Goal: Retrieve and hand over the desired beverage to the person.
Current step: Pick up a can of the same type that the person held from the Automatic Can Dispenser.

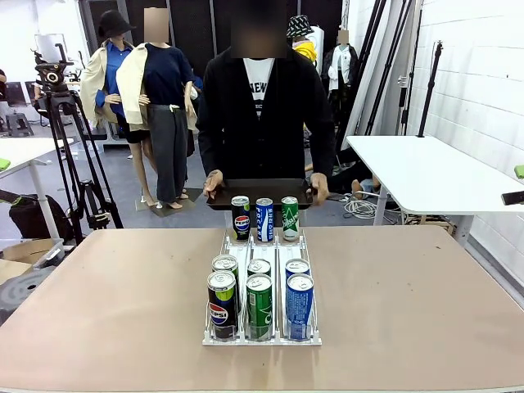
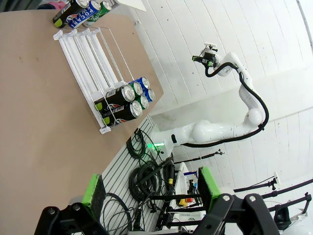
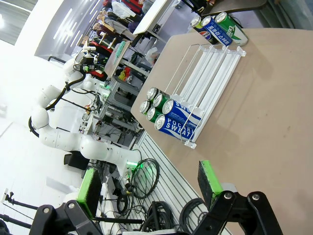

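Note:
A clear wire rack (image 1: 262,246) lies mid-table with three lanes. At its near end stand two rows of cans: black Pepsi (image 1: 222,304), green (image 1: 259,306) and blue (image 1: 300,306) in front. Three more cans, Pepsi (image 1: 241,218), blue (image 1: 264,219) and green (image 1: 290,218), stand at the far end. The person (image 1: 262,115) stands behind them, both hands holding a black tray (image 1: 262,187). My left gripper (image 2: 150,188) is open and empty, well off the table, with the rack (image 2: 88,49) far away. My right gripper (image 3: 149,183) is likewise open, away from the rack (image 3: 210,63).
A white side table (image 1: 426,172) stands at the right and a camera tripod (image 1: 65,139) at the left behind the brown table (image 1: 98,303). Cables and equipment (image 2: 146,171) lie below the table's robot side. The other arm (image 2: 220,129) is raised high.

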Controlling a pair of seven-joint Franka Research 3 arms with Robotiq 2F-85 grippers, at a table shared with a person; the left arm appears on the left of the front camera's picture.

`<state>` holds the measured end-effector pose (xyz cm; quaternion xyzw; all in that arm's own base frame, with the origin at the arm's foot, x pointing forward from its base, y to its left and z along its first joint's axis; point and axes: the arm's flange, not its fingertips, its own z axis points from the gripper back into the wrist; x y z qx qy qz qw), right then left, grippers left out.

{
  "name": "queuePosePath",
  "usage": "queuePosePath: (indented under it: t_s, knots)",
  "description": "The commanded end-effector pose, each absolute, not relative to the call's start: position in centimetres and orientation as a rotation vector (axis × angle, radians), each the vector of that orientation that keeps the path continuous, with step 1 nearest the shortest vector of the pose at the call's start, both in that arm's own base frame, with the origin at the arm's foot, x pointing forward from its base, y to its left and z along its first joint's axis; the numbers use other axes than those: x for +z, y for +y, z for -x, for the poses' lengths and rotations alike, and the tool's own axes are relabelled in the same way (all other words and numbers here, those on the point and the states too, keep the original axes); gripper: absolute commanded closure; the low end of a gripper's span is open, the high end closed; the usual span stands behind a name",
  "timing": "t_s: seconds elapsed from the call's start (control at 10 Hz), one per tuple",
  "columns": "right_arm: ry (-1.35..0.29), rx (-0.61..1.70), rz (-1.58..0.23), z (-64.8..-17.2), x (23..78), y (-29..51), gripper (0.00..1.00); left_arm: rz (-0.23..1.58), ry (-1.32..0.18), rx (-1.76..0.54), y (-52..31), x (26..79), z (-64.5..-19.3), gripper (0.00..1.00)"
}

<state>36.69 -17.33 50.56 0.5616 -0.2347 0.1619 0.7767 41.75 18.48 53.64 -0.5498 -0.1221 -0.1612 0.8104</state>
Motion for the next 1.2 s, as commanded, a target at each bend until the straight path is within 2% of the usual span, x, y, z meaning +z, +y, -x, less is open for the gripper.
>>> queuePosePath:
  t_s: [0.0,1.1]
  knots:
    - [-0.520,0.345,-1.201,-36.53,50.44,-16.98,0.00,1.176,-0.272,-0.345,18.37,53.69,-41.29,0.00]
    - [-0.520,0.345,-1.201,-36.53,50.44,-16.98,0.00,1.175,-0.261,-0.344,18.48,53.64,-41.75,0.00]
